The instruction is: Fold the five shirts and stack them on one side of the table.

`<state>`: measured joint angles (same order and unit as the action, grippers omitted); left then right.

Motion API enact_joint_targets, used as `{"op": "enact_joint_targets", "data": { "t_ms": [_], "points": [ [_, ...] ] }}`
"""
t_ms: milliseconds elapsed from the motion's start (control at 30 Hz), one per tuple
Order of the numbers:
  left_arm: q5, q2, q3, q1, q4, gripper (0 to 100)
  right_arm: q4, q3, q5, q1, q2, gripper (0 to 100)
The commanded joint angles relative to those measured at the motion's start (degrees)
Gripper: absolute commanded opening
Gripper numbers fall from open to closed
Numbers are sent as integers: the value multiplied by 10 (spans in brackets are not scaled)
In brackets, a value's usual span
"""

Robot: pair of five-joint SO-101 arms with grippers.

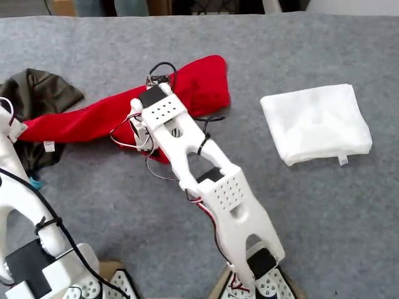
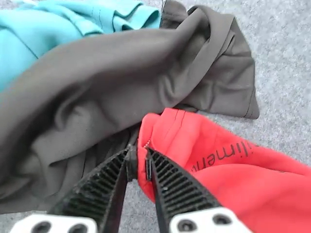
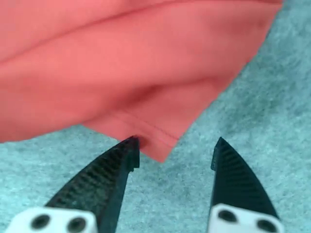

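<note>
a red shirt (image 1: 187,93) lies stretched in a long band across the grey table (image 1: 312,218), running from the left edge up toward the middle of the far side. its wider end sits at the middle and its narrow end reaches the left.

the left gripper (image 2: 138,158) is at that narrow left end. its fingers (image 2: 170,184) are pressed almost together, with a corner of the red fabric pinched between them. right beside this grip, a dark shirt (image 2: 121,73) lies crumpled in a heap, and the red corner rests against its folds. a teal shirt (image 2: 58,24) lies beyond the dark one, partly under it.

the right arm (image 1: 187,149) reaches from the near edge up over the middle of the red shirt. in its wrist view the right gripper (image 3: 175,145) hangs low over the table with its fingers spread wide and nothing held. one fingertip (image 3: 129,145) is just at the hem of the red shirt, where a corner of the cloth points in between the two fingers; the other finger is over bare table.

a white shirt (image 1: 315,124) lies folded into a neat square on the right side of the table, well apart from the red shirt and both arms, with a small tag showing at its near edge.
</note>
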<state>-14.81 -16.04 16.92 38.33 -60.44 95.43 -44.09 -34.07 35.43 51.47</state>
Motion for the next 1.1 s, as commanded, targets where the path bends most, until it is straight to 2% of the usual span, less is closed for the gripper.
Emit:
{"op": "enact_joint_targets", "data": {
  "t_ms": [0, 167, 367, 567, 867, 967, 1067],
  "points": [
    [-1, -21, 7, 0, 17, 30, -13, -23, -7, 8, -3, 250],
    [-1, -26, 40, 1, 53, 30, -24, -25, -7, 8, 14, 250],
    [-1, -26, 41, 1, 55, 30, -24, -26, -7, 7, 45, 247],
    [-1, -26, 38, 1, 57, 30, -23, -26, -2, 6, 47, 71],
    [-1, -26, 38, 1, 57, 30, 57, -73, -1, 1, 45, 72],
    [-1, -26, 38, 1, 57, 30, 57, -92, -1, -22, 40, 13],
    [-1, -26, 38, 1, 57, 30, 58, -84, 7, -50, 21, 13]
  ]
}}
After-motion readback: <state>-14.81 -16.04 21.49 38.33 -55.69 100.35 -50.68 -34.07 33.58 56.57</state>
